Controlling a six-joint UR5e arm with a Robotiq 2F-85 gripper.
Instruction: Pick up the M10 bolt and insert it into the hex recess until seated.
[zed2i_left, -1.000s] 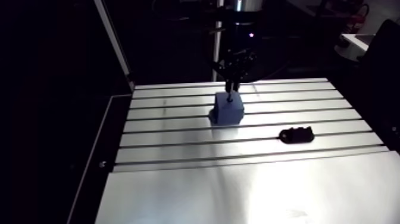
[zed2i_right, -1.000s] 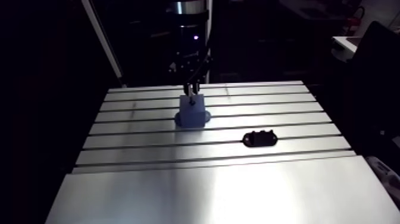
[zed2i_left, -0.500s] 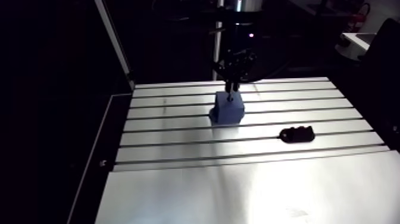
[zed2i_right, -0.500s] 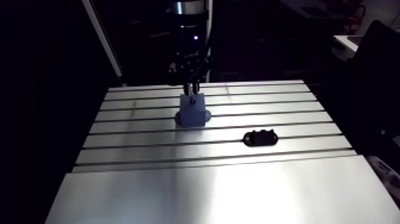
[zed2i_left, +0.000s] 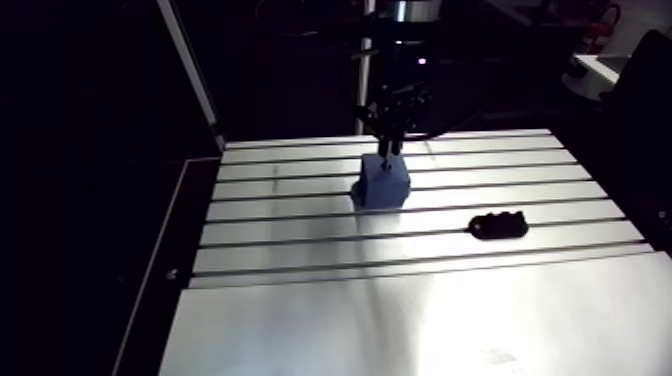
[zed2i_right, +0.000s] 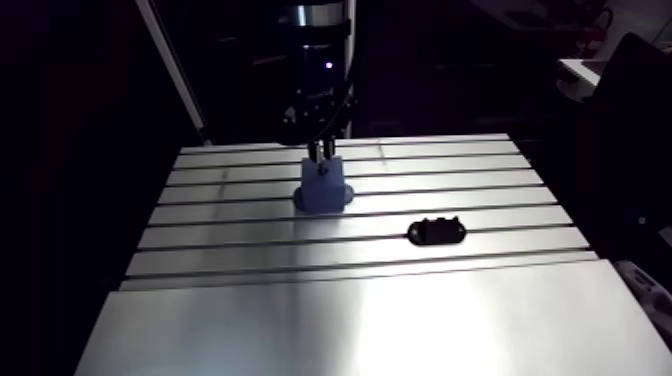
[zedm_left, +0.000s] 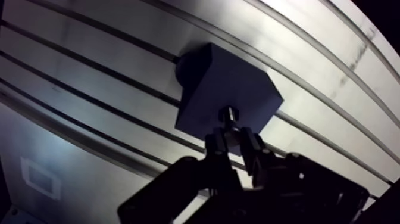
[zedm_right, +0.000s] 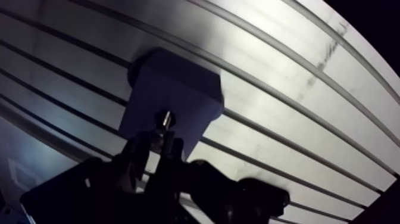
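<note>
A dark blue block (zedm_left: 229, 89) with a round foot stands on the slotted aluminium table (zed2i_left: 400, 320), in the far middle part. My gripper (zedm_left: 233, 136) hangs straight over the block's top and is shut on the M10 bolt (zedm_left: 228, 114). The bolt's hex end sticks out beyond the fingertips (zedm_left: 217, 143) toward the block's top face, close to it. I cannot tell whether they touch, but the dark recess shows around the bolt's end. In the arm view the gripper (zed2i_left: 390, 148) comes down onto the block (zed2i_left: 382, 185).
A small black part (zed2i_left: 498, 226) lies on the table to the right of the block, nearer the front. T-slots run across the far half of the table. A slanted frame post (zed2i_left: 190, 75) rises at the table's far left corner.
</note>
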